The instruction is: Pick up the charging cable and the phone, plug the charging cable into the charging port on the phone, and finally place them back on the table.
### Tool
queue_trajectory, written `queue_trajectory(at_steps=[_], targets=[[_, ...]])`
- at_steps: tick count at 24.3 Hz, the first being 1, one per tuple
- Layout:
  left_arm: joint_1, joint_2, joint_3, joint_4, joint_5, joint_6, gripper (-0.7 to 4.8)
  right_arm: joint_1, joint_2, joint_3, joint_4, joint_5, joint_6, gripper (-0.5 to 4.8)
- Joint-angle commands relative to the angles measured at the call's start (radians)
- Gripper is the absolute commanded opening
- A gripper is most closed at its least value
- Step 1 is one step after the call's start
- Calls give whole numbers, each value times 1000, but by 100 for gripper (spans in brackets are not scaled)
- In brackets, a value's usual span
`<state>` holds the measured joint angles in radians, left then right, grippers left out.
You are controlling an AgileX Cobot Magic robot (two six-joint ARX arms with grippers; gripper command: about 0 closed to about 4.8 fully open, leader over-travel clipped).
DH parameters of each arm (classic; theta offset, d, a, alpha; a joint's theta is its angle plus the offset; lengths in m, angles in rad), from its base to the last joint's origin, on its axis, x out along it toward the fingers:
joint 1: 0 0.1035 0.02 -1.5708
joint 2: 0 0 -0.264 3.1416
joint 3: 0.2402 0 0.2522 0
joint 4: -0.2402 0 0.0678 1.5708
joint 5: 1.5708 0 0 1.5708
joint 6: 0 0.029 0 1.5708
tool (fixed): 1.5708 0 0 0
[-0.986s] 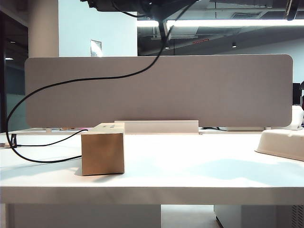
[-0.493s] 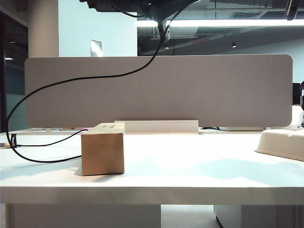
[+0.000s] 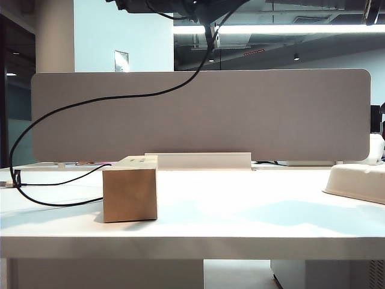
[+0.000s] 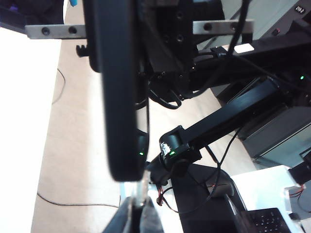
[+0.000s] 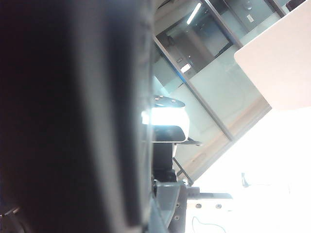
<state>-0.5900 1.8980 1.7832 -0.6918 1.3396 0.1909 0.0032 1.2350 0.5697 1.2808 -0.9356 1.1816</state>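
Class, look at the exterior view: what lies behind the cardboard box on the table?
Behind the cardboard box stand a low white strip and the grey divider panel. The charging cable runs to its left side; where it ends there is hidden.

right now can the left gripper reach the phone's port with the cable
Probably yes. The left gripper, shut on the charging cable, has its plug at the short edge of the phone, nothing between; the right gripper holds it aloft. The port isn't visible.
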Motion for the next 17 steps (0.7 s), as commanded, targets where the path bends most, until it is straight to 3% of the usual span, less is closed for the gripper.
queue_trajectory(at_steps=[1, 5, 7, 9, 11, 12, 17], targets=[[46, -7, 4, -42, -48, -4, -7, 2, -4, 8, 25, -2, -5, -5], [116, -7, 4, -101, -115, 23, -7, 2, -4, 8, 25, -2, -8, -5], [153, -7, 4, -136, -196, 49, -6, 2, -4, 8, 25, -2, -8, -5], [190, -7, 4, -185, -388, 92, -6, 2, -4, 8, 25, -2, -8, -5], [201, -6, 4, -270, -666, 189, -6, 2, -4, 8, 25, -3, -9, -5], [201, -6, 4, -293, -745, 230, -7, 2, -4, 8, 25, -2, -10, -5], [198, 19, 3, -260, -833, 273, -7, 2, -3, 8, 6, -3, -31, -5]])
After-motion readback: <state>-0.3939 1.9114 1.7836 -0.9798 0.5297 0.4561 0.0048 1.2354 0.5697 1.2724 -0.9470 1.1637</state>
